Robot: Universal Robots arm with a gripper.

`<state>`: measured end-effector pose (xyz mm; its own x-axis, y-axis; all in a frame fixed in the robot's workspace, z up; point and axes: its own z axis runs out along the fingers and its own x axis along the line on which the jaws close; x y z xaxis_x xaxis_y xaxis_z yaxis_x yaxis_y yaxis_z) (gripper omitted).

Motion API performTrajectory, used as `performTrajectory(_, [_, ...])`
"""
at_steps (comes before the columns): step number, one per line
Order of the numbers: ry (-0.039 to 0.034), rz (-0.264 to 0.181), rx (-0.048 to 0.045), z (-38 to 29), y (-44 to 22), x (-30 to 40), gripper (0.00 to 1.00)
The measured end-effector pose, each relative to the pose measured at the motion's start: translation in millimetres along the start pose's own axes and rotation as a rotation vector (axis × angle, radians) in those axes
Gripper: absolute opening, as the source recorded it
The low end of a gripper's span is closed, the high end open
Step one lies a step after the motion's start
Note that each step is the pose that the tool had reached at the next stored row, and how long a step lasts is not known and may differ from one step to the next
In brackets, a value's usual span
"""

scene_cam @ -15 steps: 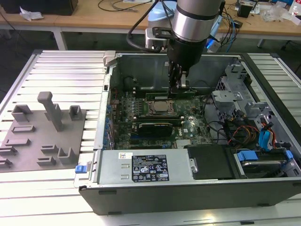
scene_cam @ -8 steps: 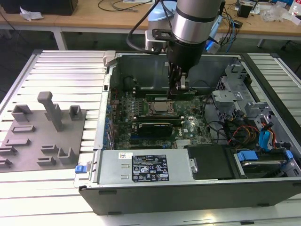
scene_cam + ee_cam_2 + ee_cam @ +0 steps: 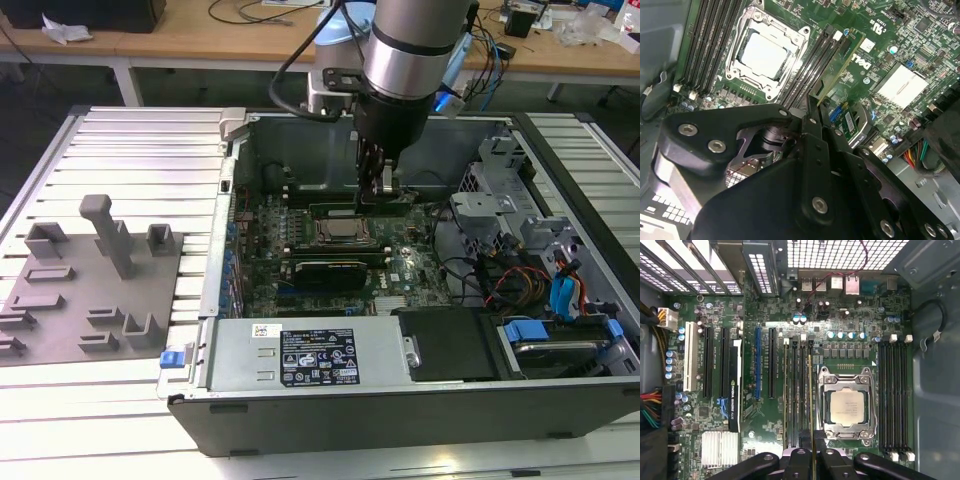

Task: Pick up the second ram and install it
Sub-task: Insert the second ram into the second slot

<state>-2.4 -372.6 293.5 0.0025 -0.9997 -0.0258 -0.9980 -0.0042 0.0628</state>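
Exterior view: reaches down into the open computer case [image 3: 400, 425] with the gripper [image 3: 385, 188], close over the green board [image 3: 400, 270]. Has a black label [image 3: 315, 362] on the grey box [image 3: 240, 350] in front; small print, not read out here.

Second wrist view: pinches the thin green memory stick [image 3: 842, 65] tight between the gripper [image 3: 821, 107] fingers, edge down toward the long dark slots [image 3: 810, 67] beside the square chip [image 3: 765, 52].

First wrist view: holds the memory stick [image 3: 811, 395] in the gripper [image 3: 812, 452], lined up along the slots [image 3: 796, 390] next to the square chip [image 3: 847, 407].

To do it well: keep the stick straight, match it to one slot, push down evenly on both ends.
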Motion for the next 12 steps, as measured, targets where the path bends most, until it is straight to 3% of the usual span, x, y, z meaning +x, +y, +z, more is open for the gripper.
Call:
performTrajectory(9, [-0.0001,0.000,0.0000,9.2,-0.2,-0.4,0.13])
performTrajectory(12, [0.0000,0.000,0.0000,12.5,3.7,-0.6,0.13])
